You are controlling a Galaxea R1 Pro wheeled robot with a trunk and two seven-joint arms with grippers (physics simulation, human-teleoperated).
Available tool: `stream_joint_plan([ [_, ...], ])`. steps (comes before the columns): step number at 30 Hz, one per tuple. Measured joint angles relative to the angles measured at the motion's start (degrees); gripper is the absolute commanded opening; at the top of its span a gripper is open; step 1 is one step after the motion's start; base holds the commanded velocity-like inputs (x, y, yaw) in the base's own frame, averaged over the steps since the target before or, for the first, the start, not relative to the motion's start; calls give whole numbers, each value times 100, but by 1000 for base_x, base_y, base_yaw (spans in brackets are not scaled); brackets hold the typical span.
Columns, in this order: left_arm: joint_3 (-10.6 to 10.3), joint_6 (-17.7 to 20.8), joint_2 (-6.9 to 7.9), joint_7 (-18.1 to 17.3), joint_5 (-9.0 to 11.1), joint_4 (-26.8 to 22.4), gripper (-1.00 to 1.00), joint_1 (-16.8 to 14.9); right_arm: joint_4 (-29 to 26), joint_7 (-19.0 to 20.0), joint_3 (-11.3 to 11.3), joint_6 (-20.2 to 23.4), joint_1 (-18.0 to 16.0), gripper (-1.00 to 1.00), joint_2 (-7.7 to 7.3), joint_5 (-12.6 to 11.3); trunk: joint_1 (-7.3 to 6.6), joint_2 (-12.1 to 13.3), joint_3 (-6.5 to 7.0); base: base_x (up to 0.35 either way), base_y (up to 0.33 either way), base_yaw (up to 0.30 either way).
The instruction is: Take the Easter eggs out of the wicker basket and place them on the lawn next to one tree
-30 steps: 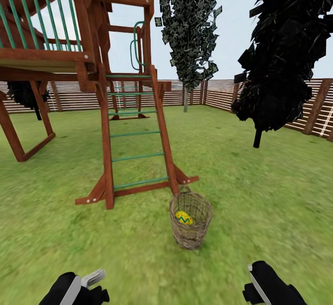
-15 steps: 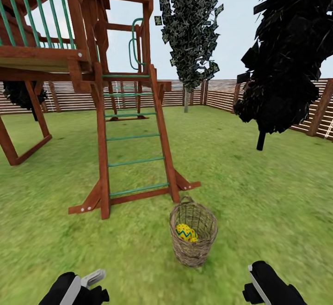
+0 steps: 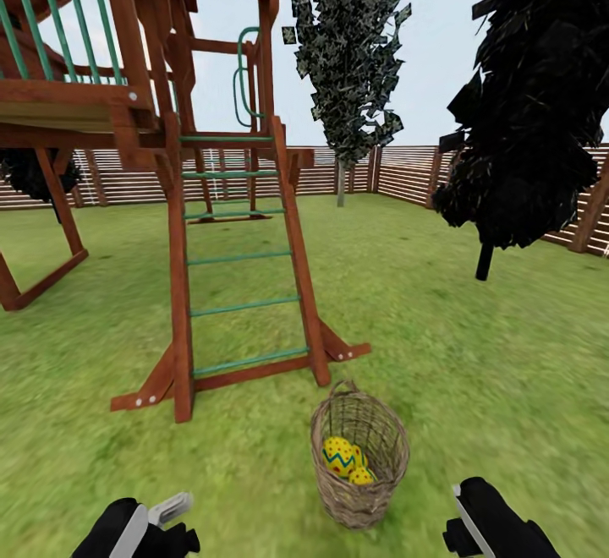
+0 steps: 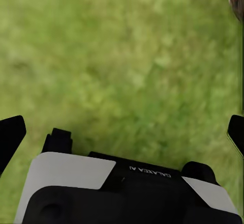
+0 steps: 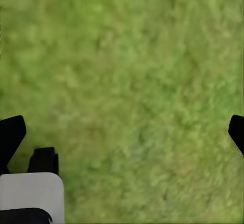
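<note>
Light was flat, bright and even, without cast shadows; the lawn [image 4: 122, 56] looked blurred in both wrist views.

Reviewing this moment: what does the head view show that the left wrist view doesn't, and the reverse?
Head view alone: yellow zigzag-banded Easter eggs lying in the brown woven wicker basket, the red-brown wooden ladder with green rungs, dark columnar trees and the slatted fence. Left wrist view alone: the left end effector seen close, its black fingertips spread wide with nothing between them. Both share the mottled green lawn, and a sliver of the basket edges into the wrist view.
</note>
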Motion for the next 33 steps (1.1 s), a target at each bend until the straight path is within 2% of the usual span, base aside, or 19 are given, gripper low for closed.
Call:
stream_joint_plan([
  [17,5,-2,0,0,-5,-1,100,0,7,0,0,-9,0,100,1,-4,0,0,0,350,2,0],
  [28,15,-5,-1,0,1,-9,100,0,5,0,3,-12,0,100,0,-8,1,0,0,233,224,0],
  [33,9,-8,-4,0,-2,-5,100,0,6,0,0,-9,0,100,1,-4,2,0,0,176,72,0],
])
